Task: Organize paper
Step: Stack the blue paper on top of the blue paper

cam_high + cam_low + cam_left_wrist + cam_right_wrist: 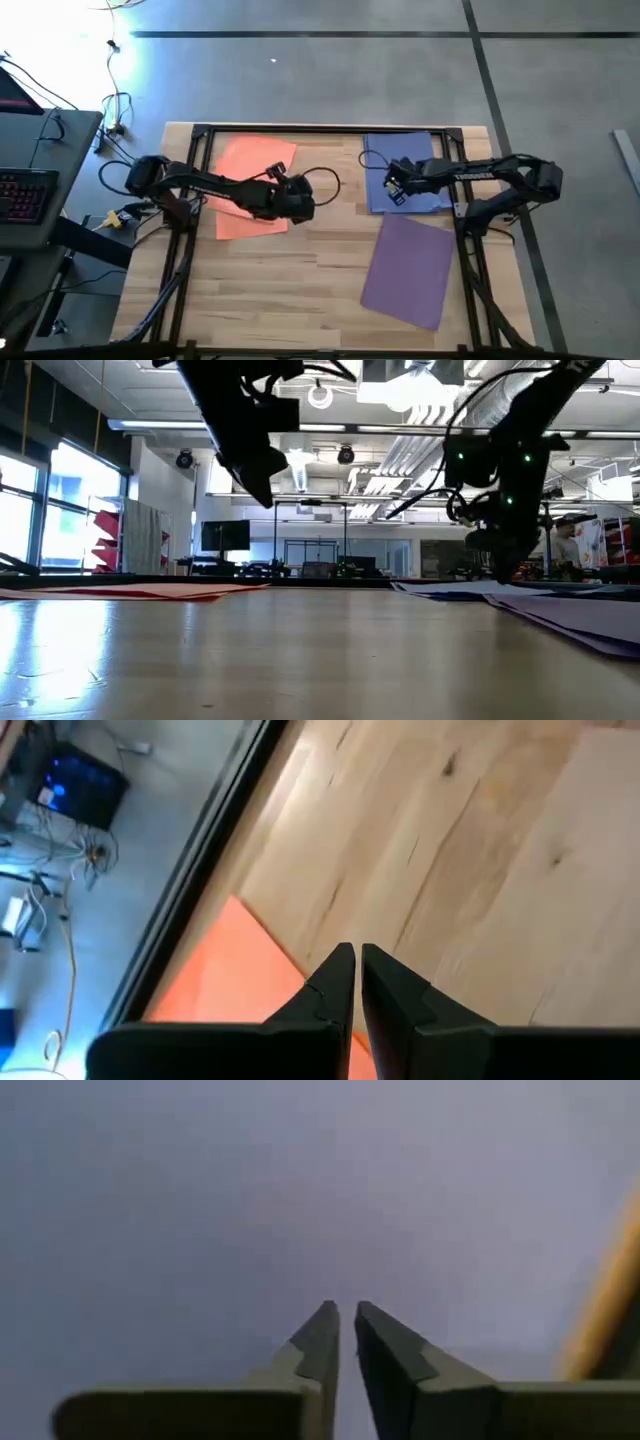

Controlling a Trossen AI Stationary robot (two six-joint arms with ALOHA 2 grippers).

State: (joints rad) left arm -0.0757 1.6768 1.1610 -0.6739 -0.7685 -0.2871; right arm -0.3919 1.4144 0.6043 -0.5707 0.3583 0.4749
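Right claw (392, 187) nearly closed, empty, down over blue paper (420, 165); I judge squaring pile. Left claw (300, 200) near-closed, empty, beside orange paper (250, 185).

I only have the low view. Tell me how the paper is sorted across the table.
Observer: From above, the orange paper lies far left, the blue paper far right.
Operator: Report any purple.
Observer: The purple paper lies nearer the front, below the blue.
Operator: Say what the left gripper holds.
Observer: Nothing; the left gripper is shut above the orange paper's corner.
Operator: Now the right.
Observer: The right gripper is shut, empty, over blue.
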